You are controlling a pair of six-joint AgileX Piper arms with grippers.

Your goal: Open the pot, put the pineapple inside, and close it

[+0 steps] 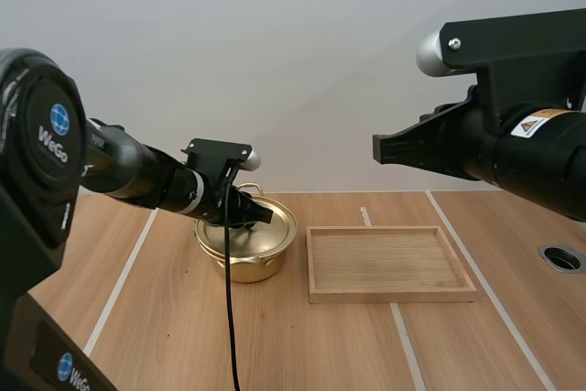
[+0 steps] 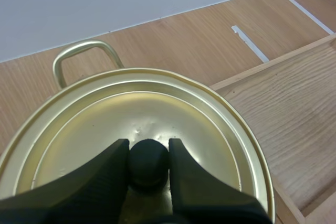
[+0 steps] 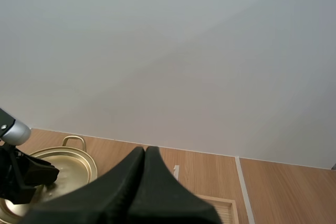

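Note:
A gold pot (image 1: 245,263) stands on the table left of the tray, its gold lid (image 1: 275,226) on it. In the left wrist view the lid (image 2: 94,124) carries a black knob (image 2: 149,160), and my left gripper (image 2: 149,153) pinches that knob between its two fingertips. From above, my left gripper (image 1: 249,213) sits right over the lid's middle. My right gripper (image 1: 377,148) hangs high above the tray, its fingers (image 3: 144,156) lying together as one dark wedge with nothing in them. The pot (image 3: 73,163) also lies below and ahead of the right wrist camera.
A shallow wooden tray (image 1: 389,265) with nothing in it lies right of the pot; its corner (image 2: 294,124) is close beside the lid. A round hole (image 1: 561,258) sits in the table at the far right. White tape lines cross the wood.

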